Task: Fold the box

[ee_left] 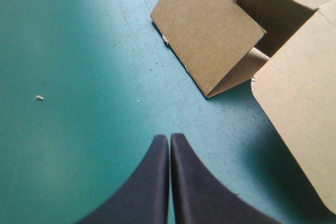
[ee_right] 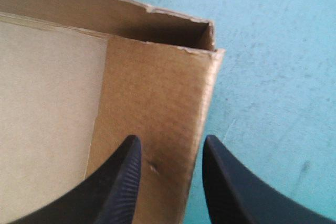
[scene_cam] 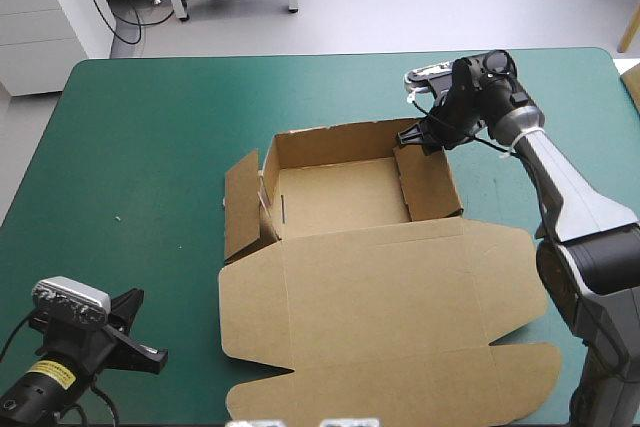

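The brown box (scene_cam: 340, 197) stands mid-table as an open tray, its back and right walls raised and its lid (scene_cam: 390, 307) flat toward the near edge. Its left side flap (scene_cam: 243, 202) leans outward. My right gripper (scene_cam: 415, 137) is at the tray's far right corner, open. In the right wrist view it (ee_right: 170, 142) straddles the top of the right wall (ee_right: 157, 87), one finger inside the tray and one outside. My left gripper (scene_cam: 150, 355) rests shut near the table's near left corner. It (ee_left: 169, 137) points at the leaning flap (ee_left: 207, 30), well short of it.
Bare teal-green cover (scene_cam: 140, 147) stretches left of the box and beyond it. A tiny white crumb (ee_left: 39, 97) lies on the cover ahead of the left gripper. The lid's front tabs (scene_cam: 400, 387) reach close to the near edge.
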`<state>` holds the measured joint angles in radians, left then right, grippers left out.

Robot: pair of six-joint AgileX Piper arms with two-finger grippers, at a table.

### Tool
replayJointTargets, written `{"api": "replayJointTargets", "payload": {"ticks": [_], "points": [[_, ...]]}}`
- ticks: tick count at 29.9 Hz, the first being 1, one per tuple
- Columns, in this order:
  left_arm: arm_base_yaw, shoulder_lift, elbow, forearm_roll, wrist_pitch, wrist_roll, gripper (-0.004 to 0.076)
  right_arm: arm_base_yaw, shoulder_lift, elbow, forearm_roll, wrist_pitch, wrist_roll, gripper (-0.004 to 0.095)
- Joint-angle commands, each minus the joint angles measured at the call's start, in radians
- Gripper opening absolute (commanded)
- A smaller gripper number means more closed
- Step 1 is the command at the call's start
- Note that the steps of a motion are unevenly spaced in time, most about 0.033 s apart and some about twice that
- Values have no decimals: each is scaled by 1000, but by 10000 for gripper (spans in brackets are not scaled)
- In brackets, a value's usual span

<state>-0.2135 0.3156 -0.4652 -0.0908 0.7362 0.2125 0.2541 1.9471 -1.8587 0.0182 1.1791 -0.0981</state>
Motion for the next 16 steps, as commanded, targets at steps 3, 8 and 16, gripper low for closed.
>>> {"api": "replayJointTargets", "payload": {"ticks": [3, 8, 16], "points": [[3, 9, -22, 5, -51, -13, -8, -8, -184, -28, -18, -9, -13, 433], [3, 9, -22, 20, -34, -18, -8, -8, -285, -28, -10, -9, -10, 469], [3, 9, -21, 56, 13, -71, -8, -8, -336, -26, -10, -9, 13, 468]]}}
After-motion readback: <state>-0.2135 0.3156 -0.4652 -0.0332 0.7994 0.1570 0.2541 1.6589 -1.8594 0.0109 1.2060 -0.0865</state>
